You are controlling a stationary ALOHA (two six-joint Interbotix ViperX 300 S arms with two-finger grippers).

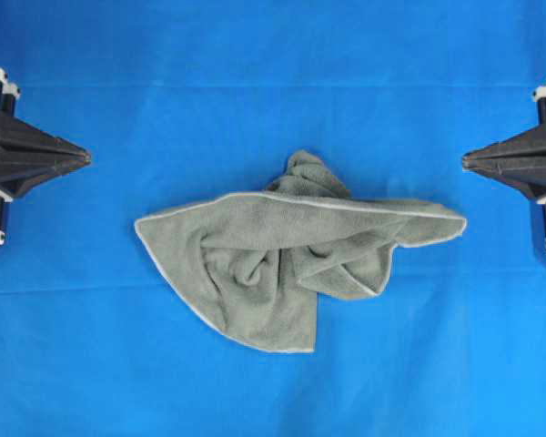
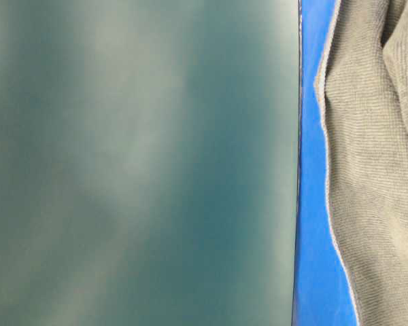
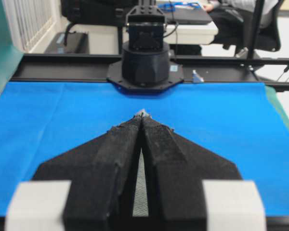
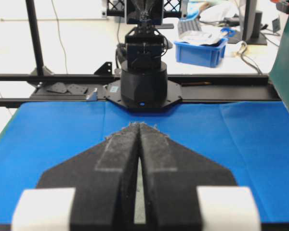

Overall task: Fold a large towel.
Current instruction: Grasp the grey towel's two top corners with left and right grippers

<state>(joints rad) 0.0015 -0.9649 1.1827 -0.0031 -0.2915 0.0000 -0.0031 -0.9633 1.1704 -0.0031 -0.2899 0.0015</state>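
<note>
Both grippers sit clenched and empty at the table's sides, seen from overhead: the left gripper (image 1: 84, 157) points inward from the left edge, the right gripper (image 1: 467, 161) from the right, and the towel (image 1: 282, 259) lies crumpled between them on the blue sheet (image 1: 273, 55), well apart from each. Its long axis runs left to right along a pale hemmed edge, with one end reaching near the right gripper's side and the other stopping a little further short of the left, so the right arm looks slightly nearer; the bulk of the cloth sags toward the lower edge of the view. At table level, a blurred dark green surface (image 2: 136, 163) fills most of the picture, with a strip of blue sheet and the towel's hemmed edge (image 2: 374, 204) showing at the right. From the left wrist, the left gripper (image 3: 142, 115) shows its jaws pressed together over blue sheet, the opposite arm's base (image 3: 145, 62) straight ahead. From the right wrist, the right gripper (image 4: 137, 126) is likewise closed on nothing, facing the other base (image 4: 143, 82)
</note>
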